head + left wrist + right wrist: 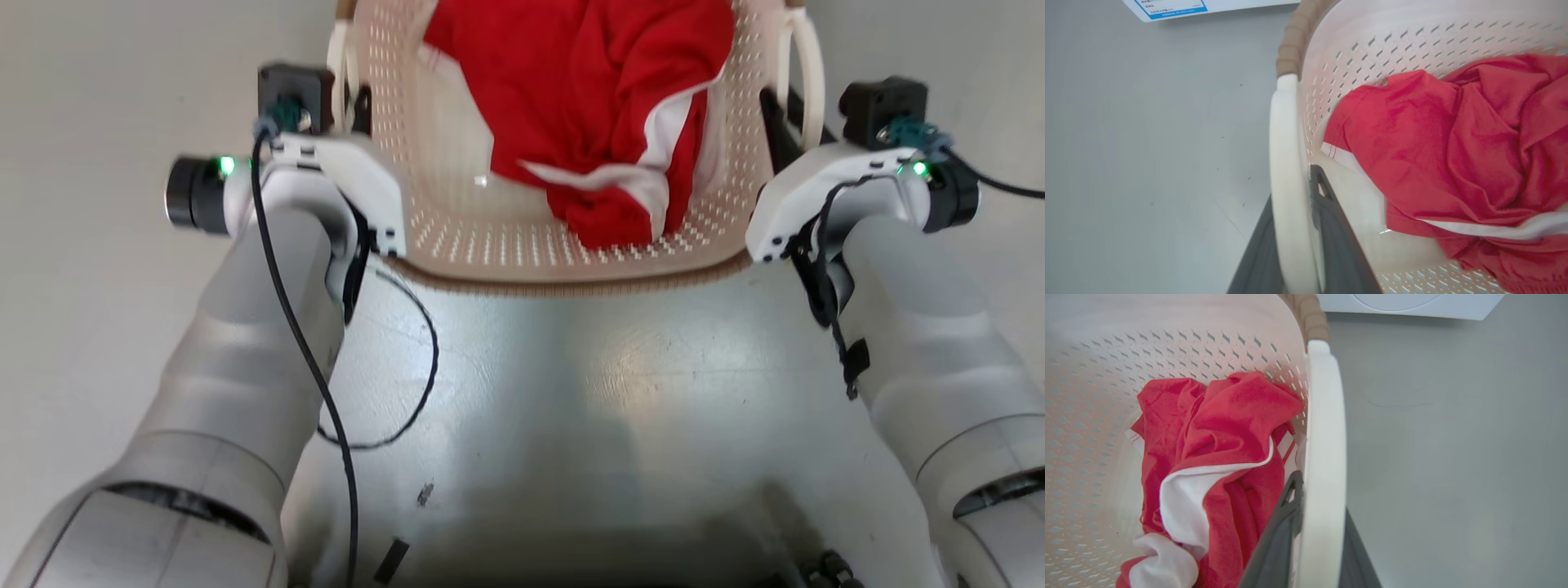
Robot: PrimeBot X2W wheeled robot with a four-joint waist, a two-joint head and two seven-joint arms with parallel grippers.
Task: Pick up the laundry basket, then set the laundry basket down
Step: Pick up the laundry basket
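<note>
— Since both end effectors are clamped, where is the risk?
— In what they clamp. The left end effector (pixel 1296 204) has one dark finger inside the laundry basket (pixel 571 282) and one outside, pinching only the thin white left handle (pixel 1284 163). The right end effector (pixel 1323 498) grips the right handle (pixel 1325 416) the same way. The basket sits between them; I can't tell whether it is off the floor (pixel 1147 163).
— So a slip?
— Probably. Those loops look smooth and narrow. If one arm rises ahead of the other, the basket would tilt toward the lower end effector and a loop could slide through its fingers.
— And the red garment (pixel 588 98)?
— It's heaped just beside both inner fingers. A tilt could spill it, or cloth could snag a finger at release.
</note>
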